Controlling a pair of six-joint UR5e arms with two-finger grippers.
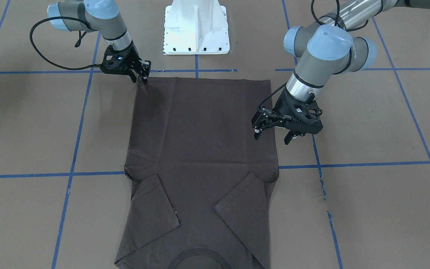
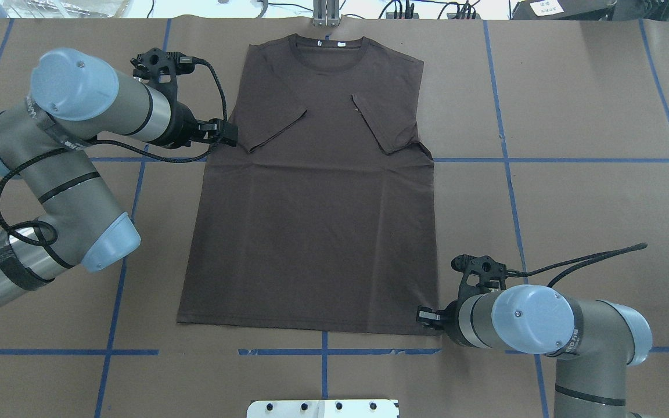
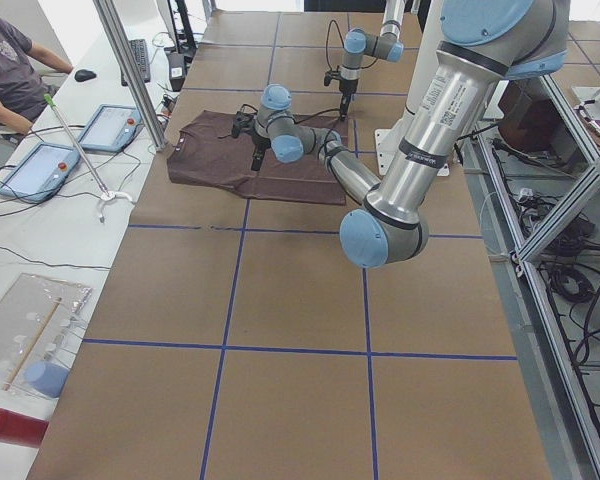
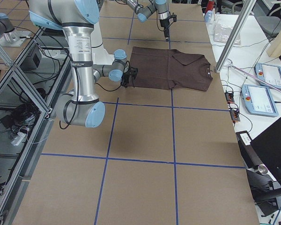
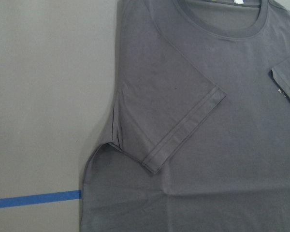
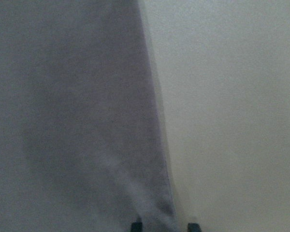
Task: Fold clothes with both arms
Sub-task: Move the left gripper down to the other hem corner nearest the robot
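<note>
Brown paper crossed by blue tape lines [image 2: 543, 159] is covering the table [image 2: 572, 203], and the dark brown T-shirt [image 2: 311, 232] is lying flat on it in the middle. Its collar [image 2: 326, 55] is pointing away from the robot and its hem [image 2: 305, 326] is running along the near side.

Both short sleeves [image 2: 273, 125] are lying turned in over the chest, so the first narrowing folds look done. The body is lying at full length with no crosswise fold in it, which I judge to be the main work left.

The right gripper [image 1: 140, 80] is sitting low at the hem corner on the robot's right. Its wrist camera is showing two fingertips [image 6: 136, 226] standing apart with the fabric's edge running down between them, so the jaws are straddling the corner rather than pinching it.

The left gripper [image 1: 271, 139] is hanging above the shirt's left side edge, near the armpit, with its jaws spread wide and nothing between them. Its wrist camera is looking down on the folded sleeve from some height.

I judge that neither arm is gripping cloth, so the task is sitting early in its second stage. The right arm is getting ready to take its hem corner, while the left arm is well apart from the other hem corner.
</note>
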